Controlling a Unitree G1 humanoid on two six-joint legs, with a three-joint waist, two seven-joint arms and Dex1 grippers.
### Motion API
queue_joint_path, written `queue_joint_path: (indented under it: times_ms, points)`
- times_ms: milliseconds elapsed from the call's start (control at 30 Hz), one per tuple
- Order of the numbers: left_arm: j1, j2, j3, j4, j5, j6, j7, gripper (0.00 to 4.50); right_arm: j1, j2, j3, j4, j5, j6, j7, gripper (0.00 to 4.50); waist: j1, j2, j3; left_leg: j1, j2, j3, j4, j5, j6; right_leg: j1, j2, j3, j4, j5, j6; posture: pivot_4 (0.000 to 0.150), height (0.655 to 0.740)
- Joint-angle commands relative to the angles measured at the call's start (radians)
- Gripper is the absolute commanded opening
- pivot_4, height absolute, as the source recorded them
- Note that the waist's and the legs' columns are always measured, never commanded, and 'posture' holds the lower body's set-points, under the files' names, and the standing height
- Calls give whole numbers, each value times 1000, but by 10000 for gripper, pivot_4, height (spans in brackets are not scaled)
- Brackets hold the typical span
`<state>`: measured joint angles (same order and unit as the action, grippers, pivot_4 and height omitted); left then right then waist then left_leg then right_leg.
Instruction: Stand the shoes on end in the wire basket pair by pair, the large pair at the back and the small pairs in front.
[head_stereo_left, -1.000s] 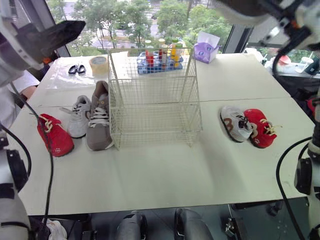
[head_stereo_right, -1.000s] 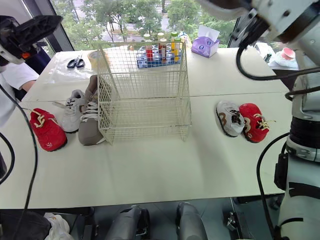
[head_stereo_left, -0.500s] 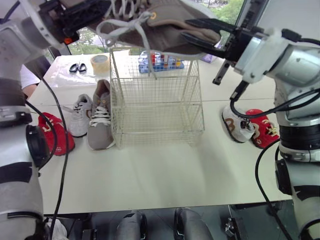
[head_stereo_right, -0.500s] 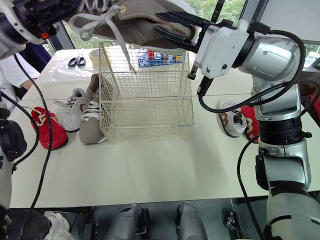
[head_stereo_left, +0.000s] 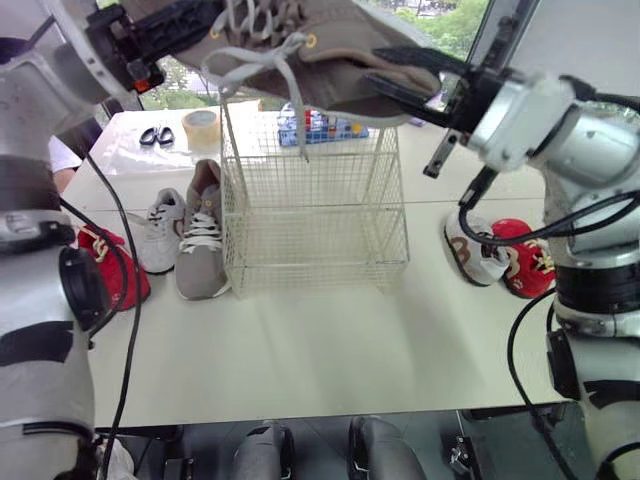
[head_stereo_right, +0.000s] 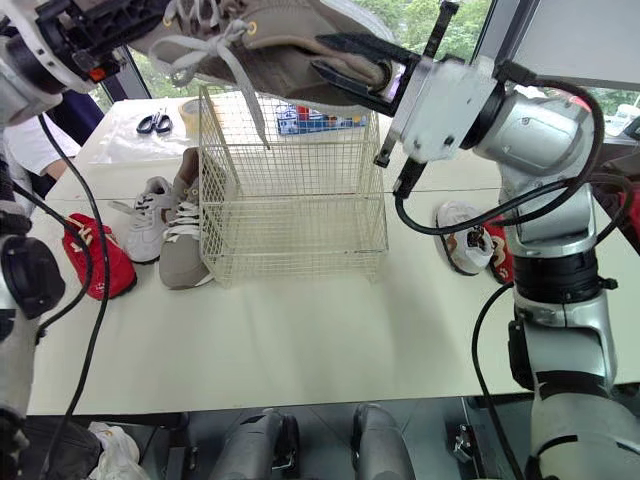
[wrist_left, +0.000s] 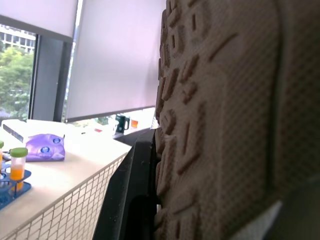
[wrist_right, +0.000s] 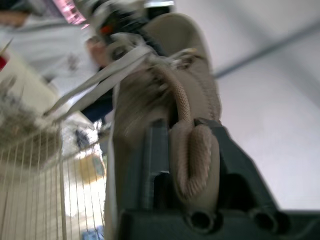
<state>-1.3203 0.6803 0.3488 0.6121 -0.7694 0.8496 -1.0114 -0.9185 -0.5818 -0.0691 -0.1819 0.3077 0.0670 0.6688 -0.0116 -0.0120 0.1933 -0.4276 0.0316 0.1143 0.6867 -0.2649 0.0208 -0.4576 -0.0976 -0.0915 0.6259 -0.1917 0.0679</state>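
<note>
Shoe notes. Left gripper (head_stereo_left: 190, 25) clamped on sole end of large taupe suede lace-up shoe (head_stereo_left: 320, 55), held high over white wire basket (head_stereo_left: 315, 210). Matching taupe shoe (head_stereo_left: 200, 240) lies on worktop (head_stereo_left: 300, 350) just beside basket. Right gripper (head_stereo_left: 390, 75) pinches padded heel collar. Shoe likely light: upper soft, sole stiff. Dangling laces (head_stereo_left: 297, 110) may snag wire. Sole plus collar looks the soundest hold.

taupe shoe (head_stereo_left: 340, 50), white wire basket (head_stereo_left: 310, 200), red shoe (head_stereo_left: 527, 262)

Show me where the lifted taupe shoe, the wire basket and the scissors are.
taupe shoe (head_stereo_left: 345, 50), left eye view, side of its upper.
wire basket (head_stereo_left: 316, 245), left eye view, front wall.
scissors (head_stereo_left: 153, 138), left eye view, black handles.
</note>
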Motion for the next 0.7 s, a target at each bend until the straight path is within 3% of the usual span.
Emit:
queue_joint_path:
  times_ms: [33,133,200,300,400,500,700]
  points:
    - [49,-39,199,-177,-105,-44,218,7682,31,60,-166,-38,160,233,-208,31759,0,-1,0,0,0,0,1,0,0,0,0,0,1,0,0,1500,7400]
    - [180,-249,313,-471,-216,-107,514,7682,74,257,-306,-69,388,336,-458,44724,2,-1,-1,1,0,-1,0,0,0,0,0,0,2,0,0,1500,7400]
    - [234,-374,355,-608,-286,-146,661,7682,84,366,-345,-88,528,380,-547,44724,4,-1,-1,2,0,-2,0,1,-1,2,-1,1,2,0,0,1500,7400]
    - [296,-547,366,-718,-406,-195,832,7682,98,461,-313,-106,739,483,-536,44724,2,-1,-1,2,0,-3,0,1,-1,2,-1,1,2,0,0,1500,7400]
    - [381,-669,303,-789,-472,-206,926,7682,87,493,-233,-70,770,527,-473,44724,0,-1,-1,2,-1,-3,0,1,-1,2,0,1,2,0,-1,1500,7400]
    - [426,-718,263,-836,-530,-232,984,7682,73,496,-212,-40,780,524,-447,44724,2,-1,-1,2,-1,-3,0,0,0,2,0,0,2,0,-1,1500,7400]
    - [499,-722,178,-902,-609,-236,1005,7682,45,512,-182,48,765,498,-372,44724,1,-1,-1,1,-1,-3,0,-2,4,2,1,-1,1,0,0,1500,7400]
